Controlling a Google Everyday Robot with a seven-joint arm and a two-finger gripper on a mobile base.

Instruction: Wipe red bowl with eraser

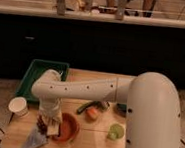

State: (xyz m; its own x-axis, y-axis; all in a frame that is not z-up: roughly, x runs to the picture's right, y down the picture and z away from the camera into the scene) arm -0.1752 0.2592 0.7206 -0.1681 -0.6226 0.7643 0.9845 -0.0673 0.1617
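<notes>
The claw (53, 126) covers the red bowl's (69, 129) left rim; grey cloth (33, 143) cut off below.

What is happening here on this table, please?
The robot's single arm reaches across the wooden table, and its gripper is down at the edge of the red bowl. The pale eraser shows just under the gripper, at the bowl's rim. A grey cloth lies beside the bowl.
</notes>
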